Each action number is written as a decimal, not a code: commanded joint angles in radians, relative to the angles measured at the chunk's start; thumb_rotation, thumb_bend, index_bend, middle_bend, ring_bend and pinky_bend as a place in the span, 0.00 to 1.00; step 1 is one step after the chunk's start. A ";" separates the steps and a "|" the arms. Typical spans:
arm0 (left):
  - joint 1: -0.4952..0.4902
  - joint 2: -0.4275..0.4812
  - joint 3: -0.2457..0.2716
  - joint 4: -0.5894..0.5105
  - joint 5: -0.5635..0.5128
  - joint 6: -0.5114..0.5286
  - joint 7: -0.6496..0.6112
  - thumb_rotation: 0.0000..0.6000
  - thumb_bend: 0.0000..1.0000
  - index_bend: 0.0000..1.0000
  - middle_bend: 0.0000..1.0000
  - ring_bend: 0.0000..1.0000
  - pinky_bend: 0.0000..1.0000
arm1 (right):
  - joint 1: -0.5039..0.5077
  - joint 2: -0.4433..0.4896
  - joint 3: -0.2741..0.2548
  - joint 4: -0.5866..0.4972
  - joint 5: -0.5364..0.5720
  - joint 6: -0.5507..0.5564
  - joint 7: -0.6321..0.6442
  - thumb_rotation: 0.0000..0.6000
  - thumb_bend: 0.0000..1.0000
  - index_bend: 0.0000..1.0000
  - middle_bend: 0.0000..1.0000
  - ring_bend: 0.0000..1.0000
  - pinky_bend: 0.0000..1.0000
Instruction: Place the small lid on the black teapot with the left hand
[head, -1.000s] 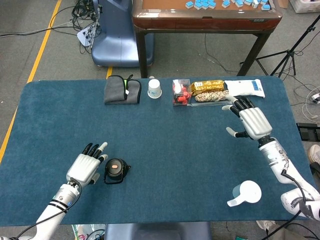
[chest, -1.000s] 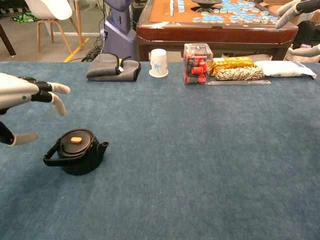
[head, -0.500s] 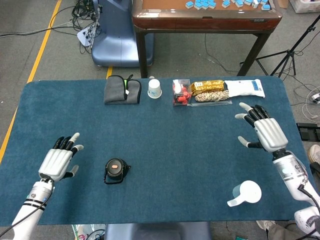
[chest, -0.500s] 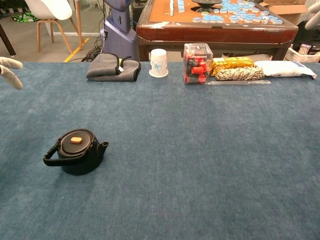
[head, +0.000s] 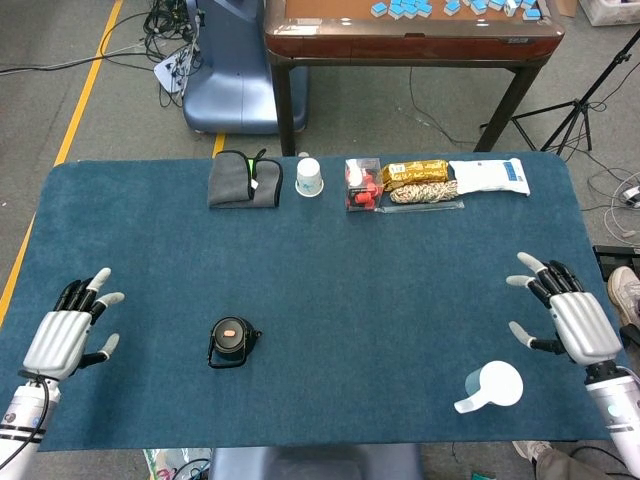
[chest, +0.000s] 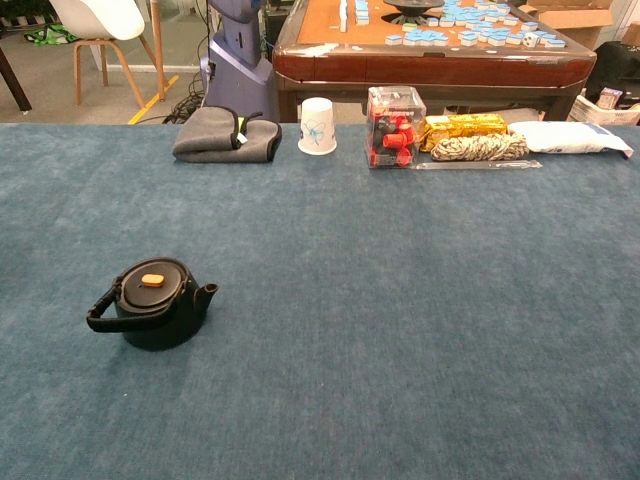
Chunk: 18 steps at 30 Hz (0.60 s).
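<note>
Blue table (head: 330, 300): black teapot (head: 232, 341), grey cloth (head: 243, 179), paper cup (head: 309, 177), white pitcher (head: 491, 386), snack packets (head: 418, 181).

One black teapot (head: 233, 341), one paper cup (head: 309, 177), one grey cloth (head: 244, 179), two hands (head: 62, 336).

place: lab | evidence: floor cables (head: 165, 30); tripod (head: 575, 110); mahjong table (head: 410, 30)

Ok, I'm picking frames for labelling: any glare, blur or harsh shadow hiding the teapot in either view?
Head view: even light, sharp, the black teapot small, its lid legible. Chest view: soft shadow under the teapot, orange knob crisp, no glare; neither hand shows there.
</note>
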 joint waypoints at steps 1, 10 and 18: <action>0.039 -0.028 0.017 0.045 0.041 0.032 -0.029 1.00 0.34 0.25 0.00 0.00 0.00 | -0.030 0.004 -0.023 -0.012 -0.014 0.018 -0.018 1.00 0.29 0.27 0.10 0.10 0.04; 0.068 -0.065 0.018 0.121 0.091 0.020 -0.071 1.00 0.34 0.25 0.00 0.00 0.00 | -0.108 -0.003 -0.047 -0.027 -0.039 0.093 -0.077 1.00 0.29 0.27 0.10 0.09 0.04; 0.055 -0.081 -0.010 0.128 0.110 -0.010 -0.065 1.00 0.34 0.24 0.00 0.00 0.00 | -0.115 -0.001 -0.027 -0.037 -0.028 0.090 -0.088 1.00 0.29 0.27 0.10 0.09 0.04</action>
